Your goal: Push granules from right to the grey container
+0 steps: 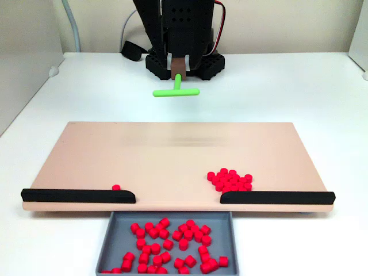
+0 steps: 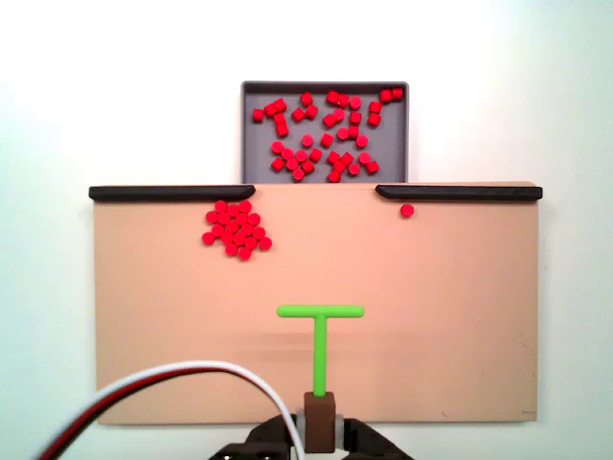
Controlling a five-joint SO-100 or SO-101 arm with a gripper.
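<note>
A pile of red granules lies on the tan board beside the inner end of the right black rail; in the other fixed view this pile is at the left. One stray granule rests against the left rail. The grey container sits below the gap between the rails and holds many granules; its rim shows from above. My gripper is shut on the brown handle of the green T-shaped pusher stick, held far from the pile.
White table surrounds the board. The arm's black base stands behind the board's far edge. Red, white and black cables curve beside the gripper. The middle of the board is bare.
</note>
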